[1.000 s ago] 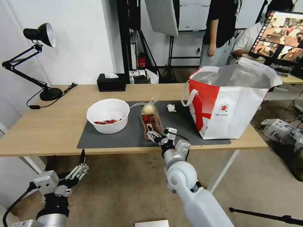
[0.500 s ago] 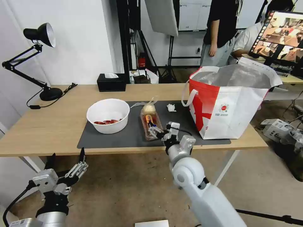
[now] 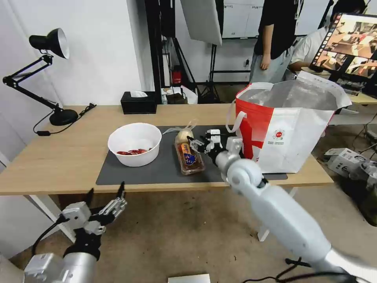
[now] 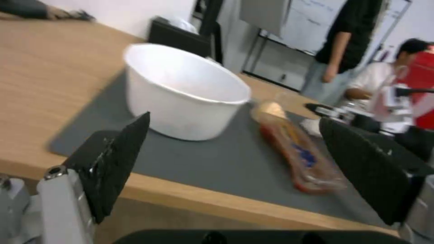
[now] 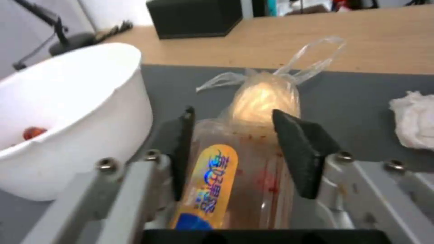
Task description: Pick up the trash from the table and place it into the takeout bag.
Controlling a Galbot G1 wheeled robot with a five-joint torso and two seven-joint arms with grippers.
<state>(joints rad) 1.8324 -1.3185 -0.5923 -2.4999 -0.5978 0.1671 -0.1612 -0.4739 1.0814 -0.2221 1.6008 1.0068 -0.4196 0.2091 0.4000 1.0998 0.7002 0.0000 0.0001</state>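
Two claws appear: our right claw point(image 5: 233, 149), closing, rises above the clear tray point(image 3: 189, 158) on the desk's point(image 3: 59, 157) mat beside the bagged bun point(image 5: 264, 98), while our left claw point(image 3: 106, 202) moves right, released, below the near edge.
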